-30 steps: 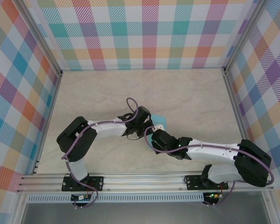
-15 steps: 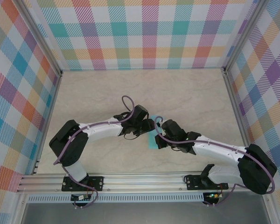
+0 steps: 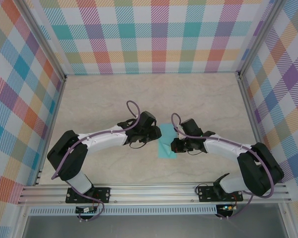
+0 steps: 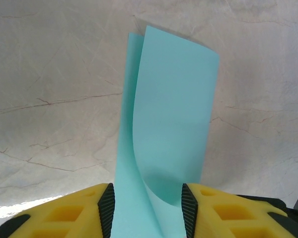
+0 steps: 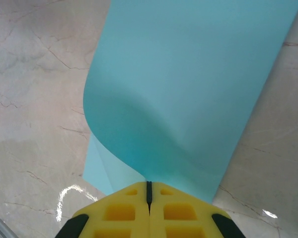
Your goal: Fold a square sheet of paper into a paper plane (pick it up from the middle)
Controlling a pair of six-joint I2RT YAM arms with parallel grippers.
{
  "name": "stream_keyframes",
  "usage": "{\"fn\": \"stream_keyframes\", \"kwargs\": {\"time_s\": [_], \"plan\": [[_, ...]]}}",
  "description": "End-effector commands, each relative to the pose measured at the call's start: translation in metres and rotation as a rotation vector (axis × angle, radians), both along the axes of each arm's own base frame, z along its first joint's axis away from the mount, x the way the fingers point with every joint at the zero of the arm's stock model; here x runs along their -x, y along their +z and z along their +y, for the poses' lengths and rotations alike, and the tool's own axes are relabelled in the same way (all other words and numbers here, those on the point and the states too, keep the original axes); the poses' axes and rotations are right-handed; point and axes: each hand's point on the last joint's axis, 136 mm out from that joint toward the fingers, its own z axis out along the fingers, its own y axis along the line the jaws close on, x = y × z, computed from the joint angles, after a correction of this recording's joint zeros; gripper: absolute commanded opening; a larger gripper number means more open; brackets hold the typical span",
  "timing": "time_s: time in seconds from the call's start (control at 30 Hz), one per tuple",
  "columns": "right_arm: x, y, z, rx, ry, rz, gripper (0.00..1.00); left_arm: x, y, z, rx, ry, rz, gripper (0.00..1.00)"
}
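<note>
The square sheet of paper [image 3: 166, 145] is light turquoise and lies folded over on the table between my two grippers. In the left wrist view the sheet of paper [image 4: 174, 109] curls up in a loose fold. My left gripper [image 4: 147, 206] stands open astride its near end, and neither black pad [image 4: 107, 210] presses on it. My right gripper [image 5: 149, 187] is shut on the sheet of paper [image 5: 188, 89], pinching the edge of the upper flap, which arches away over the lower layer. From above, the left gripper [image 3: 156, 134] and the right gripper [image 3: 175, 144] flank the paper. No paper plane shape shows.
The marbled beige tabletop [image 3: 104, 99] stretches to plaid walls [image 3: 154, 34] at the back and both sides. An aluminium rail [image 3: 149, 191] runs along the near edge by the arm bases.
The right gripper has swung out to the right of the paper and has just closed on it. The left gripper has opened and let go. More of the sheet shows now.
</note>
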Motion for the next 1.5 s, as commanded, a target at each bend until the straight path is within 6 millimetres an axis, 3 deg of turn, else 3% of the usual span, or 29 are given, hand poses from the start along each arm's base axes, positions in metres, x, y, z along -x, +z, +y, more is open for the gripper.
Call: {"fn": "stream_keyframes", "kwargs": {"time_s": [0.0,0.53,1.07,1.47], "plan": [[-0.006,0.006,-0.001,-0.023,0.007,0.024,0.04,0.011,-0.001,-0.001,-0.013,-0.035,0.001,0.41],[-0.025,-0.010,-0.023,0.117,-0.015,0.073,0.05,0.018,-0.010,-0.023,-0.016,-0.090,0.017,0.34],[-0.036,-0.009,-0.019,0.128,0.010,0.054,0.05,0.020,-0.007,-0.061,0.099,-0.158,0.003,0.31],[-0.035,-0.002,-0.016,0.066,0.001,0.056,0.08,0.013,-0.038,-0.070,0.085,-0.118,0.050,0.28]]}}
